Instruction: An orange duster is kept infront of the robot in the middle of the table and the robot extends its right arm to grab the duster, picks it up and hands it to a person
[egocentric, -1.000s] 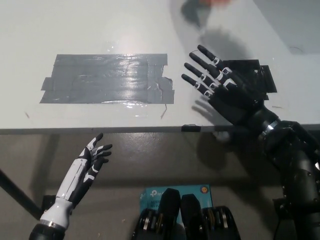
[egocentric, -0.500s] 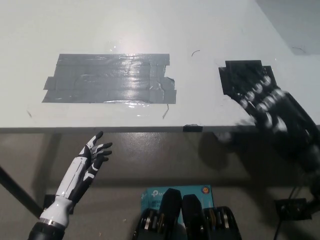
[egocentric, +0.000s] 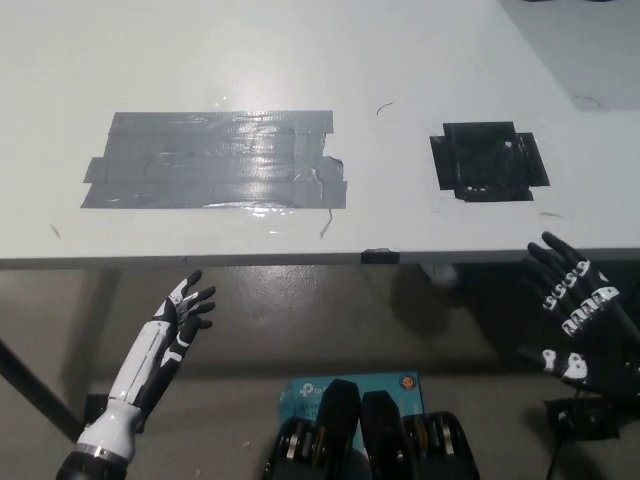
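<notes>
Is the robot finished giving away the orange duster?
It looks finished. No orange duster shows on the table, only grey tape and black tape. The right hand is open and empty below the table edge. The left hand rests open, low. Nothing seems left.

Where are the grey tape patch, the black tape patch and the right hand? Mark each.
grey tape patch (egocentric: 215, 160), head view, its middle.
black tape patch (egocentric: 489, 161), head view, its middle.
right hand (egocentric: 580, 318), head view, its back.

Open tabletop (egocentric: 400, 60) ahead of right hand (egocentric: 580, 320) and left hand (egocentric: 185, 315), bearing only flat grey tape patch (egocentric: 215, 160) and flat black tape patch (egocentric: 490, 160); table edge just ahead.
</notes>
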